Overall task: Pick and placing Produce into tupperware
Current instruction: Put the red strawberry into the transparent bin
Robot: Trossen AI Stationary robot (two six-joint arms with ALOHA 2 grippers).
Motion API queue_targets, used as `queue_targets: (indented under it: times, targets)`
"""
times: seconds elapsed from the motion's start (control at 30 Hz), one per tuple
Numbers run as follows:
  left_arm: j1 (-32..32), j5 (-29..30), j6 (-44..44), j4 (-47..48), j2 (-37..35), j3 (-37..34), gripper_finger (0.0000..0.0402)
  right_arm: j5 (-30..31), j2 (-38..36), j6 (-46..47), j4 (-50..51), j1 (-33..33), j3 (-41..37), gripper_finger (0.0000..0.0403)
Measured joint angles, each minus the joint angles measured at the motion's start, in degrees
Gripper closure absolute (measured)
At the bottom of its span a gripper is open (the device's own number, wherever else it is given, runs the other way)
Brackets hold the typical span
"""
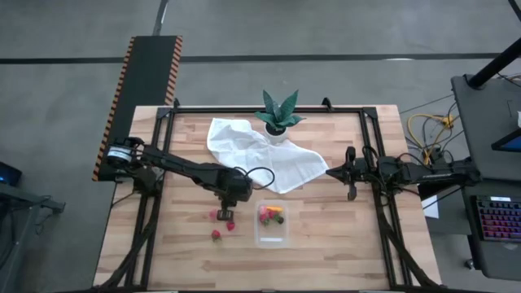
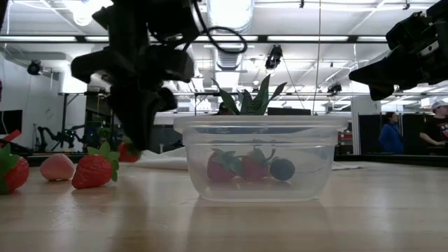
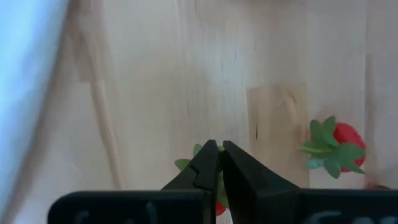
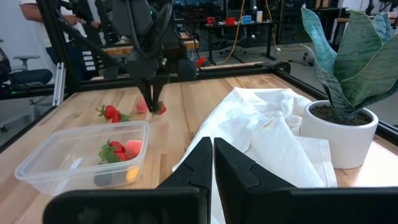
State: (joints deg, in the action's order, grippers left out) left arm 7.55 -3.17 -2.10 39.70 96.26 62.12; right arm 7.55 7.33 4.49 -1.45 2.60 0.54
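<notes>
My left gripper (image 1: pixel 225 214) points down at the table just left of the clear tupperware (image 1: pixel 271 225) and is shut on a red strawberry (image 3: pixel 218 208). Loose produce lies around it: a strawberry (image 3: pixel 336 147), a pink piece (image 2: pixel 57 166) and a strawberry at the picture's edge (image 2: pixel 10 173). Inside the tupperware (image 2: pixel 260 158) lie two strawberries (image 2: pixel 221 166), a dark round piece (image 2: pixel 282 169) and an orange-yellow sliver (image 1: pixel 278 211). My right gripper (image 1: pixel 351 174) waits shut above the table's right side. My left gripper comes at the strawberry from above, fingers pointing down, and pinches it between the two fingertips (image 3: pixel 208 155). Its green leaves (image 3: pixel 186 163) stick out beside the fingers and red flesh shows below them. Whether the strawberry is lifted clear of the table, I cannot tell.
A crumpled white cloth (image 1: pixel 260 155) lies across the table's far middle, with a green spiky plant in a white pot (image 1: pixel 279 122) on it. Bare wood lies near the tupperware and toward the near edge. People stand in the room beyond the table (image 2: pixel 389 133).
</notes>
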Motion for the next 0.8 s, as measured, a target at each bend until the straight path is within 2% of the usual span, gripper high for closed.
queue_targets:
  times: [0.4,0.67,0.73,0.8]
  targets:
    - [0.2,0.0,6.8,0.0,-0.1,10.9,0.0401,0.0,0.0,0.0,0.0,0.0,0.0,0.0394]
    - [0.5,-1.0,10.2,-0.5,-0.1,15.1,0.0402,0.0,0.0,0.0,0.0,0.0,0.0,0.0394]
    - [0.5,-1.4,11.2,-2.3,-0.1,15.3,0.0402,0.0,0.0,0.0,0.0,0.0,0.0,0.0394]
    - [0.4,-4.4,11.7,-6.3,-0.1,15.3,0.0402,0.0,0.0,0.0,0.0,0.0,0.0,0.0394]
